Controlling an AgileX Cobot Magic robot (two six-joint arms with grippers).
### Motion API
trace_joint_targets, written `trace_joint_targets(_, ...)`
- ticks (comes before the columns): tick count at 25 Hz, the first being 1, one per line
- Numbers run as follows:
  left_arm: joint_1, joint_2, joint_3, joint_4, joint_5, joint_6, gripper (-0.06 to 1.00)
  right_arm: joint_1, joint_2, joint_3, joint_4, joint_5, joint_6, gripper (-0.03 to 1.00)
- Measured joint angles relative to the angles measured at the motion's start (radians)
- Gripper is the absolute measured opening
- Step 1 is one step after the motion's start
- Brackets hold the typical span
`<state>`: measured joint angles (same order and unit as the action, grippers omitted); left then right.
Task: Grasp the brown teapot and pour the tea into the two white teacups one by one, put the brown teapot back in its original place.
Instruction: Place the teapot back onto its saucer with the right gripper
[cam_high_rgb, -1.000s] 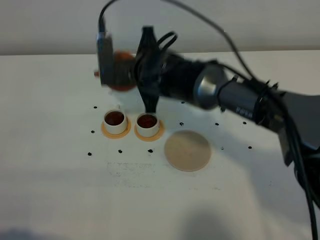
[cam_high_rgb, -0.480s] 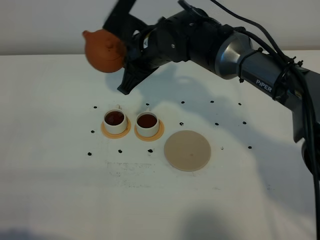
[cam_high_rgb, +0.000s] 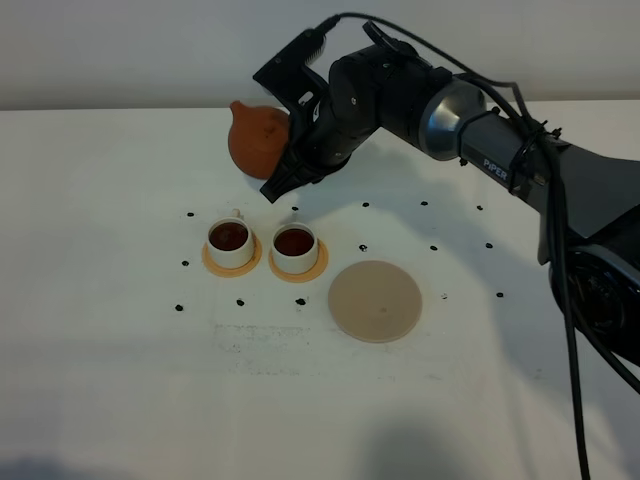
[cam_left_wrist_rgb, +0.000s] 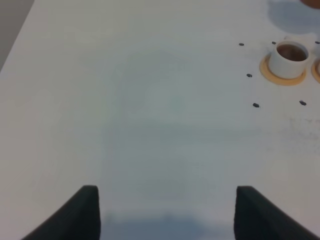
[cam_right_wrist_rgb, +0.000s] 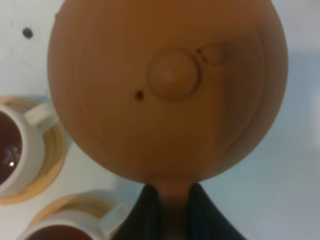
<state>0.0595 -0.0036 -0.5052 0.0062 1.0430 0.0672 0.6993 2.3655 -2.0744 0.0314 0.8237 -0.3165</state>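
The right tool (cam_right_wrist_rgb: 167, 212) pinched the handle of the brown teapot (cam_high_rgb: 256, 137), which hung in the air behind the two white teacups (cam_high_rgb: 262, 244), both already holding tea. The left tool (cam_left_wrist_rgb: 165, 210) stood spread over the bare surface (cam_high_rgb: 120, 350). On the way to the beige coaster (cam_high_rgb: 375, 300), the pot could tilt and drip, or knock a cup, if carried too low.

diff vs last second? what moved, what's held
The right gripper stays shut on the teapot's handle. A second ago the pot sat low behind the two cups; it then swung up and to the left, and has now come back right and lower, held above the table behind the cups. Unchanged: both cups full of tea on their small coasters, the large round coaster bare, the left gripper open.
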Motion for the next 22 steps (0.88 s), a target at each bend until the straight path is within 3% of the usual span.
trace_joint_targets(8, 0.0, 0.0, 0.0, 0.0, 0.0, 0.0, 0.59, 0.0, 0.039, -0.011, 0.015, 0.043, 0.018, 0.08)
trace_joint_targets(22, 0.0, 0.0, 0.0, 0.0, 0.0, 0.0, 0.59, 0.0, 0.103, -0.013, -0.007, 0.011, 0.008, 0.08)
